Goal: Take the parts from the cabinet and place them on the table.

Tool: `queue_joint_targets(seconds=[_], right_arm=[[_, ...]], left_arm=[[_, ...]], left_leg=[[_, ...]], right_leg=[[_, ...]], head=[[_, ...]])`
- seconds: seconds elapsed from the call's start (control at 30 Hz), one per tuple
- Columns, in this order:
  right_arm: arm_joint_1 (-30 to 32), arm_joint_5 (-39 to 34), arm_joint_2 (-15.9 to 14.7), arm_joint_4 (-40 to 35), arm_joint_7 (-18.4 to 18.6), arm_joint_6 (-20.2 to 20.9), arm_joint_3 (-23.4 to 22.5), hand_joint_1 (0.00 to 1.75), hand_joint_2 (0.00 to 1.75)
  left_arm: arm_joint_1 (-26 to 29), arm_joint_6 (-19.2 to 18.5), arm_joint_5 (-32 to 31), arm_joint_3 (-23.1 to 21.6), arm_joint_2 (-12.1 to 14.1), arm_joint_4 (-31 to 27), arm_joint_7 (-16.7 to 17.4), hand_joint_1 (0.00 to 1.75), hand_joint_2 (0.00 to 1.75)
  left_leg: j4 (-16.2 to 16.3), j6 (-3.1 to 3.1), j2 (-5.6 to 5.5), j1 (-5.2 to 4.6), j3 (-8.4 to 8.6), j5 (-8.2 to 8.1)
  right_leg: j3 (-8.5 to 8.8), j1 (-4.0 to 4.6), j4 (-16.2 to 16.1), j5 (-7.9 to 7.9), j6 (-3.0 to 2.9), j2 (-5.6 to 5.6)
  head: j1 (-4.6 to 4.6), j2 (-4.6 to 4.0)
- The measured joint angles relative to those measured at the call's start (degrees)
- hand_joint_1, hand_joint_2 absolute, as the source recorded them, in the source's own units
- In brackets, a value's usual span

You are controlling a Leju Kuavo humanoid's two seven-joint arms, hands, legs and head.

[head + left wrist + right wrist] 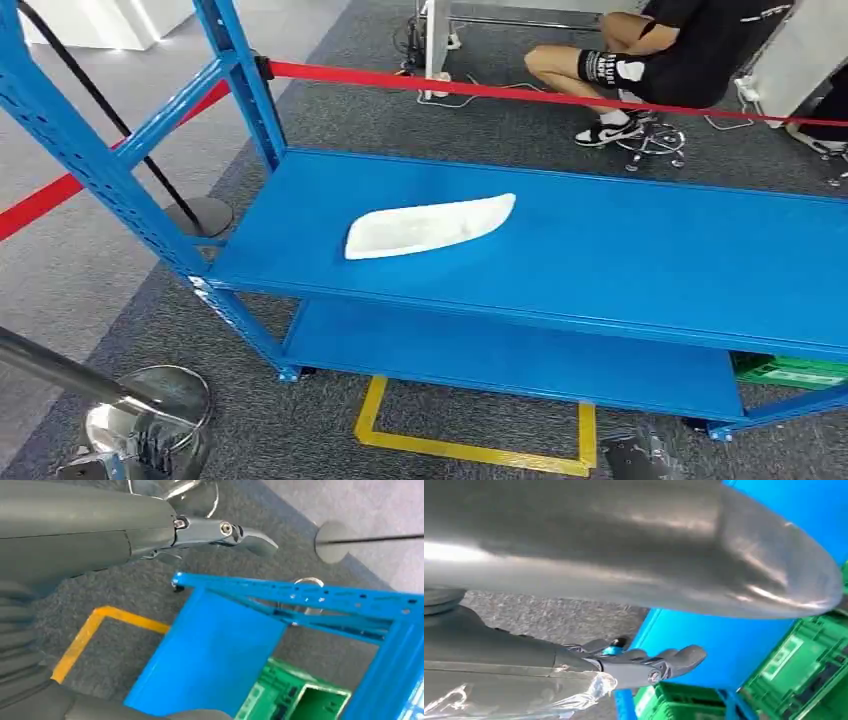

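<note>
1. The left hand (150,535), grey with a ribbed cover and a thick thumb, shows in its own wrist view hanging above the dark grey carpet (125,587); its fingers reach out straight, apart, with nothing held.
2. The right hand (644,662) shows in the right wrist view below a broad grey thumb; its darker fingers stretch forward, slightly spread, holding nothing. Clear plastic film wraps the cover behind it.
3. Nearest on the floor in the head view lie a yellow tape rectangle outline (470,445) and the shiny chrome round base of a barrier post (150,410).
4. Just beyond the tape stands the blue metal shelving cabinet (640,270) with perforated uprights. Its lower shelf sits close above the carpet.
5. A green plastic crate (790,372) sits under the cabinet's right end, partly hidden by the upper shelf; the wrist views also show it beside the blue frame.
6. The long white curved part (430,226), tapering to a point at one end, lies flat on the upper shelf, left of its middle, well apart from both hands.
7. A red barrier belt (520,92) runs behind the cabinet.
8. Farthest back, a person in black clothes (680,50) sits on a wheeled stool, wearing black-and-white shoes.
</note>
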Motion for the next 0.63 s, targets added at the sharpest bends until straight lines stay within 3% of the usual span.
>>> queue_joint_targets(seconds=[0.03,0.07,0.1,0.17,0.2,0.23,0.27,0.4,0.43,0.47,0.5,0.57,0.6,0.63], right_arm=[[0.0,0.0,0.0,0.0,0.0,0.0,0.0,0.0,0.0],[0.0,0.0,0.0,0.0,0.0,0.0,0.0,0.0,0.0],[0.0,0.0,0.0,0.0,0.0,0.0,0.0,0.0,0.0],[0.0,0.0,0.0,0.0,0.0,0.0,0.0,0.0,0.0],[0.0,0.0,0.0,0.0,0.0,0.0,0.0,0.0,0.0],[0.0,0.0,0.0,0.0,0.0,0.0,0.0,0.0,0.0],[0.0,0.0,0.0,0.0,0.0,0.0,0.0,0.0,0.0],[-0.1,0.6,0.0,0.0,0.7,-0.9,-0.1,0.0,0.0],[-0.1,0.6,0.0,-0.2,1.4,-1.4,-0.1,0.0,1.75],[-0.1,0.6,0.0,-0.4,1.9,-1.9,-0.1,0.0,1.75],[-0.2,0.6,0.0,-0.6,2.2,-2.2,-0.1,0.0,1.75],[-0.2,2.0,0.0,-0.9,2.9,-2.7,-0.1,0.0,1.75],[-0.2,2.6,0.0,-0.9,3.1,-2.8,-0.1,0.0,0.0],[-0.2,2.7,0.0,-1.0,3.0,-2.9,-0.1,0.0,0.0]], left_arm=[[0.1,0.0,0.0,0.0,0.0,0.0,0.0,0.0,0.0],[0.1,0.0,0.0,0.1,0.0,0.0,0.0,0.0,0.0],[0.0,0.0,0.0,0.1,0.0,0.0,0.0,0.0,0.0],[0.0,0.0,0.0,0.0,0.0,0.0,0.1,0.0,0.0],[0.0,0.0,0.1,0.0,0.0,0.0,0.1,0.0,0.0],[0.0,0.0,0.4,0.0,0.0,0.0,0.3,0.0,0.0],[0.0,0.1,0.4,0.0,0.0,0.0,0.5,0.0,0.0],[0.1,0.5,0.8,-0.1,0.0,0.0,0.6,0.0,0.0],[0.1,1.0,1.0,-0.2,0.0,-0.1,0.6,0.0,1.75],[0.1,1.2,1.0,-0.4,0.0,-0.2,0.6,0.0,1.75],[0.1,1.3,1.2,-0.7,0.0,-0.3,0.6,0.0,1.75],[0.4,1.3,0.8,-0.8,0.0,-0.3,0.7,0.0,1.75],[0.5,0.9,0.0,-0.9,0.0,-0.3,0.7,0.0,0.0],[0.6,0.6,-0.4,-1.0,0.1,-0.3,0.5,0.0,0.0]], left_leg=[[0.0,0.09,0.75,-0.1,0.02,-0.06],[0.0,0.13,1.5,-0.13,0.01,-0.11],[0.0,0.11,2.24,-0.16,0.07,-0.2],[0.0,-0.08,3.54,-0.16,0.42,-0.47],[0.0,-0.26,4.13,-0.13,0.77,-0.67],[0.0,-0.63,4.9,-0.1,1.34,-0.99],[0.1,-1.06,5.27,-0.62,1.55,-1.25],[-0.1,-2.13,6.57,-0.52,1.89,-1.17],[0.2,-2.75,5.82,-0.34,1.83,-1.83],[1.8,-3.0,3.42,-0.31,1.17,-3.31],[5.4,-3.04,2.01,-0.32,-0.54,-5.53],[14.7,-3.24,1.14,-0.29,-5.28,-9.34],[17.6,-3.43,1.11,-0.27,-6.96,-9.77],[17.6,-3.59,1.11,-0.22,-7.26,-8.84]], right_leg=[[-2.42,-0.11,5.0,-2.3,0.22,-0.57],[-4.19,-0.18,8.6,-3.57,0.4,-0.67],[-4.95,-0.21,10.1,-3.59,0.49,-0.7],[-2.7,-0.21,5.9,-0.38,0.5,-0.93],[0.04,-0.21,0.9,2.14,0.43,-1.47],[3.83,-0.21,-5.7,4.89,0.34,-3.64],[4.72,0.25,-7.4,4.1,-0.12,-5.69],[3.9,0.32,-7.4,4.58,-1.64,-3.61],[4.35,-0.11,-7.7,4.89,-2.12,-3.25],[4.27,-0.14,-7.7,4.91,-2.32,-3.0],[4.16,-0.15,-7.7,5.03,-2.65,-2.7],[3.94,-0.09,-7.7,5.11,-3.21,-2.11],[3.91,-0.08,-7.7,5.11,-3.24,-1.66],[3.96,-0.13,-7.7,5.1,-3.25,-1.27]], head=[[0.02,0.0],[0.0,0.0],[0.02,0.0],[0.02,0.0],[0.0,0.0],[0.04,0.0],[0.04,0.0],[-0.04,0.0],[-0.15,0.0],[-0.15,0.0],[-0.26,0.0],[-0.29,0.0],[-0.26,0.0],[-0.28,0.0]])
